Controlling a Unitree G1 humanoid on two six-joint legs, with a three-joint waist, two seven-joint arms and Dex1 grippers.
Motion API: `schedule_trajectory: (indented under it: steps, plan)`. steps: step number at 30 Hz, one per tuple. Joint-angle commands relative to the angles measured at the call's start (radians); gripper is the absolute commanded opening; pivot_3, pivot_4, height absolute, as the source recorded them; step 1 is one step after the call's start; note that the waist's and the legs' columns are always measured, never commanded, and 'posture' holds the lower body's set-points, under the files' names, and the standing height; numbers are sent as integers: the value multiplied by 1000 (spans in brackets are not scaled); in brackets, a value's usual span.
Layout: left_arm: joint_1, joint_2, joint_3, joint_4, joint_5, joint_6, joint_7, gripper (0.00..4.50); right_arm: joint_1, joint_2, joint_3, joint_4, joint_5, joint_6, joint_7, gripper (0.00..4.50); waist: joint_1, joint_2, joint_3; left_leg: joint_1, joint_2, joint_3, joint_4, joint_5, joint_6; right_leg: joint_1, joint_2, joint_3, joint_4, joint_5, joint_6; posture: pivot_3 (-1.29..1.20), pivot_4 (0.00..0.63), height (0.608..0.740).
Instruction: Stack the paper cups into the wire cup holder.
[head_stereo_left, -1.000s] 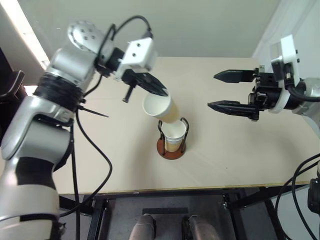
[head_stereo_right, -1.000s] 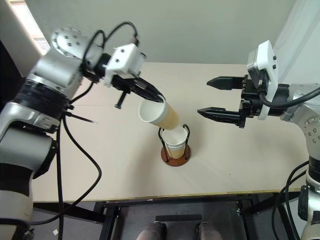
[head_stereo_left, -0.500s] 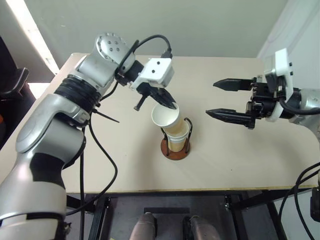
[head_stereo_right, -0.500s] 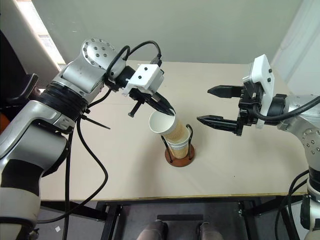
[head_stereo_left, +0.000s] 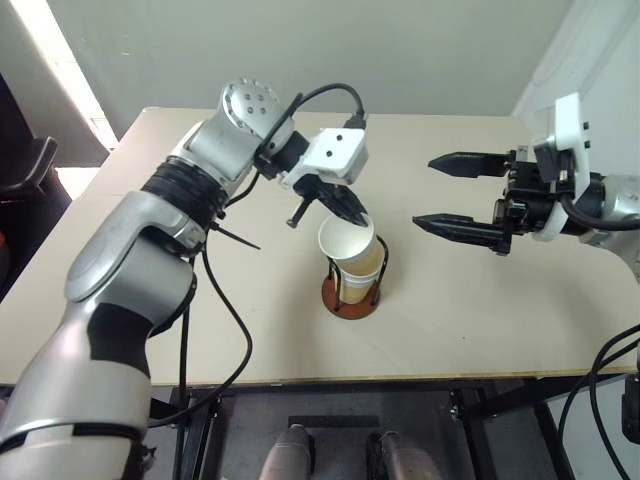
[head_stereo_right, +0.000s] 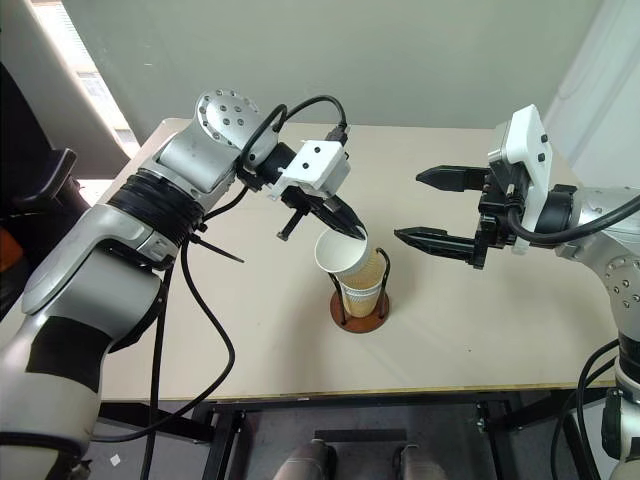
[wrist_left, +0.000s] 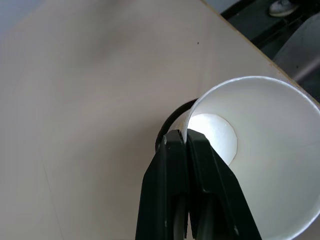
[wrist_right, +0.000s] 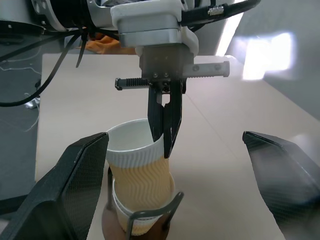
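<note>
On the big beige table (head_stereo_left: 480, 320) in front of me, things are pretty simple right now. My left gripper (head_stereo_left: 352, 208) is up over the middle of the table, angled down, with its two black fingers (wrist_left: 187, 165) pinched together on the rim of a paper cup (head_stereo_left: 347, 240), one finger inside the white wall and one outside. That cup sits tilted a bit, its tan ribbed wall partly down inside another paper cup (wrist_right: 131, 215) that's already standing in the wire cup holder (head_stereo_left: 350, 290). From my right wrist view you can see the white rim of that lower cup just under the held one, with the black wire loops rising around both. The holder's round reddish-brown base (head_stereo_right: 360, 312) is flat on the table, near the middle, a bit toward the front edge. My right gripper (head_stereo_left: 455, 192) hangs off to the right of the holder, well apart from it, pointing across toward it roughly level, jaws spread wide with nothing between them. I can't tell if a third cup is nested deeper in the holder.
</note>
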Motion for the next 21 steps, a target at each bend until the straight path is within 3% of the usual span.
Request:
schedule_trajectory:
  steps: [1, 6, 11, 14, 19, 21]
  plan:
    - [-19, 12, 1, 2, 5, -18, -41, 993, -18, -11, -9, -14, -3, -19, -15, 4465, -1, 0, 0, 0, 0, 0, 0, 0, 1, 0, 0, 1, 0, 0, 1, 0, 150, 740]
    - [-23, -4, 22, 35, 38, -57, -41, 2704, -17, -4, 5, -6, -13, -32, -20, 4465, 1, 0, 0, 0, -1, 4, 1, -2, 3, 0, 0, 8, -1, 0, 5, 0, 150, 740]
    - [-40, -94, 161, 149, 115, -46, -19, 2704, -17, 8, 28, -2, -27, -46, -26, 4465, 4, 0, 0, -1, -2, 7, 3, -4, 7, -1, -1, 10, -3, 1, 7, 0, 150, 740]
    - [-26, -85, 234, 172, 165, -41, -29, 2704, -14, 5, 37, 6, -25, -48, -11, 4465, 1, 0, 0, 0, -2, 9, 4, -6, 9, -1, -1, 11, -4, 1, 8, 0, 150, 740]
    - [109, 67, 335, 27, 136, 72, -41, 2704, 19, -99, 41, 78, -31, -99, 181, 4465, -16, 2, -1, 0, -1, 12, 2, -5, 8, -3, 1, 13, -6, 1, 8, 0, 150, 740]
    - [194, 157, 375, -55, 113, 135, -41, 2704, 23, -135, 41, 146, -26, -114, 264, 4465, -17, 3, -2, 0, 0, 12, 1, 0, -1, -3, 2, 14, -6, 1, 8, 0, 150, 740]
